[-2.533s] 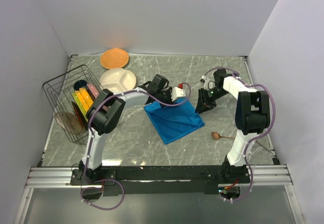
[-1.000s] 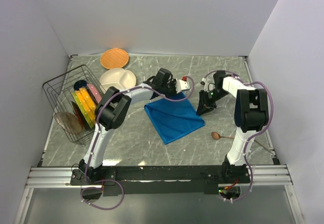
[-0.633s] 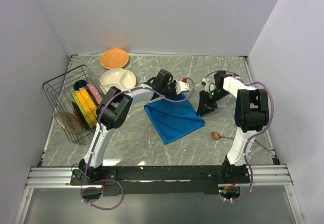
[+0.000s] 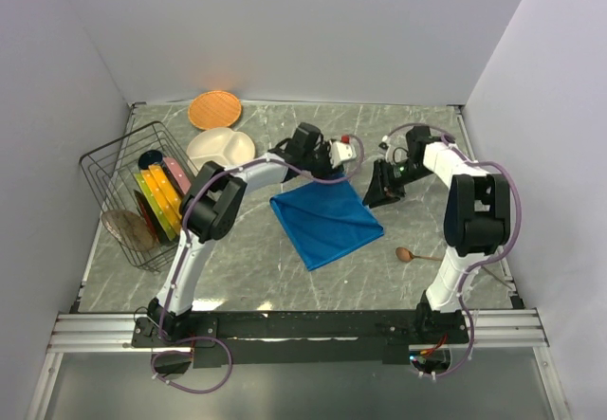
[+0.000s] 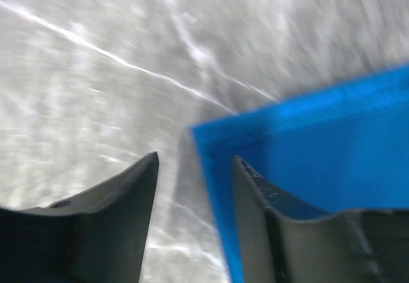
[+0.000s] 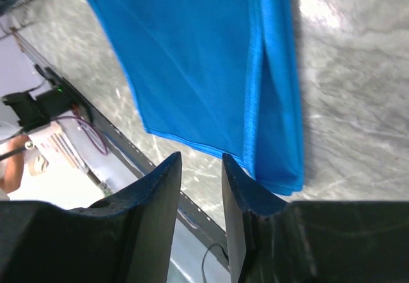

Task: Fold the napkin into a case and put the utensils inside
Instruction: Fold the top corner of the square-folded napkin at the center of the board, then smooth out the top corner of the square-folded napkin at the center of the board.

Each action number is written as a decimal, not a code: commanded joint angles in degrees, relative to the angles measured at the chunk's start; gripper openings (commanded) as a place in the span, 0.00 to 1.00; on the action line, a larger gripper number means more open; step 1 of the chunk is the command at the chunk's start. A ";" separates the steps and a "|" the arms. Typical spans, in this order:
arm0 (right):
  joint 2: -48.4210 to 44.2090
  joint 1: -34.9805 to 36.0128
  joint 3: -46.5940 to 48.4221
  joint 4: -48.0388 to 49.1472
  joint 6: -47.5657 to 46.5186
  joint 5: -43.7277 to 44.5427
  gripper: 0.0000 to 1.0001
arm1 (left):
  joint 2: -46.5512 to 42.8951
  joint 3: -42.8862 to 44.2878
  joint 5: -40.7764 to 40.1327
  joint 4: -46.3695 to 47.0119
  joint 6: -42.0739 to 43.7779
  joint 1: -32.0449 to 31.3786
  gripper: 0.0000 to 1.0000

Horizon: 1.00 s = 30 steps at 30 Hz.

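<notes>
The napkin (image 4: 325, 219) lies flat on the desk (image 4: 247, 273), a touch right of centre, turned like a diamond. It is doubled over, and the right wrist view shows a layered edge running along one side.

Far left, a wire basket (image 4: 102, 169) holds a row of coloured plates (image 4: 156, 188) on edge, and a brownish disc (image 4: 128, 228) leans at its near side. Behind it there's an orange plate (image 4: 214, 110) at the back wall, with a white divided plate (image 4: 220, 147) just in front of that.

The left end effector (image 5: 195, 160) is over the napkin's far corner with its fingers spread. The corner of the blue cloth sits in the gap and runs under the right-hand finger (image 5: 255, 213). That view is smeared, so whether the finger touches the cloth is hard to say.

The right end effector (image 6: 201, 158) hangs just beside the napkin's far right edge, fingers drawn close with a narrow slit between them and nothing in it.

Out on the right a wooden spoon (image 4: 417, 255) rests on the desk, its bowl towards the napkin but apart from it.
</notes>
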 commanded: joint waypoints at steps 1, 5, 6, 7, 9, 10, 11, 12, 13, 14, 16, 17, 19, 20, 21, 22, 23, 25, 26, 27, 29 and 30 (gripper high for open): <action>-6.69 -0.42 0.85 5.31 2.97 -3.93 0.41 | -3.94 7.39 0.25 3.15 -7.71 2.43 0.58; -10.56 -0.42 3.82 11.10 6.40 -2.54 0.52 | -7.54 10.65 -2.03 4.11 -13.34 4.45 0.81; -12.04 -0.42 4.71 11.81 6.41 -1.40 0.53 | -8.77 10.48 -3.08 4.37 -14.75 5.24 0.87; -13.01 -0.42 5.50 12.69 6.06 0.01 0.54 | -11.65 10.04 -3.18 4.81 -17.46 5.76 0.92; -16.25 0.89 6.65 16.20 4.65 4.48 0.59 | -15.27 6.54 -2.92 7.09 -20.72 7.60 0.99; -17.49 1.59 6.56 17.52 1.95 5.98 0.63 | -18.94 5.22 -3.44 7.80 -23.96 7.96 0.99; -18.72 3.16 5.78 20.58 1.14 9.39 0.70 | -20.54 2.42 -4.84 8.67 -25.82 8.32 0.99; -20.74 3.87 5.16 22.09 0.35 10.55 0.82 | -21.95 0.74 -7.20 10.25 -28.01 8.41 0.99; -21.72 4.40 4.37 23.84 0.43 11.26 0.88 | -24.49 -0.76 -9.48 9.83 -30.90 8.32 0.99; -22.94 4.67 2.63 28.21 1.39 11.44 0.94 | -25.47 -2.68 -9.42 8.96 -30.85 8.49 0.99; -23.13 4.50 1.12 32.98 5.59 10.40 1.00 | -26.71 -2.88 -9.85 3.26 -34.76 8.76 0.99; -21.91 4.58 1.20 36.66 6.75 10.48 1.00 | -26.62 -1.57 -9.51 1.41 -38.63 9.54 0.99; -19.37 4.32 2.51 40.45 11.12 12.06 1.00 | -25.57 -0.16 -3.41 -8.25 -46.62 10.77 0.99; -15.00 3.97 7.04 40.30 11.67 10.84 1.00 | -25.40 -1.37 3.78 -8.89 -48.67 13.22 0.99; -12.17 2.14 10.48 38.21 11.33 0.56 1.00 | -26.61 -4.00 9.59 -6.98 -51.21 14.55 0.99; -9.10 1.52 13.74 36.62 12.46 -5.28 1.00 | -27.58 -11.77 13.57 3.74 -60.02 15.78 0.99; -4.20 1.51 20.64 28.86 13.08 -7.08 1.00 | -28.55 -14.89 17.87 8.37 -64.46 16.83 0.99; -2.74 3.17 22.56 23.26 13.43 -10.42 1.00 | -28.65 -17.11 20.98 10.09 -68.18 16.93 0.99; -5.09 3.70 17.51 24.64 15.18 -10.87 1.00 | -28.38 -17.38 23.43 10.18 -69.33 16.76 0.99; -6.77 4.32 13.72 26.91 17.54 -11.49 1.00 | -27.69 -18.16 24.93 11.40 -70.99 16.76 0.99; -10.98 6.25 2.16 33.84 26.33 -14.03 1.00 | -27.33 -22.29 26.34 17.34 -77.84 16.58 0.99; -11.96 7.04 -1.05 35.19 28.44 -14.56 1.00 | -27.07 -23.87 26.79 19.04 -79.87 16.32 0.99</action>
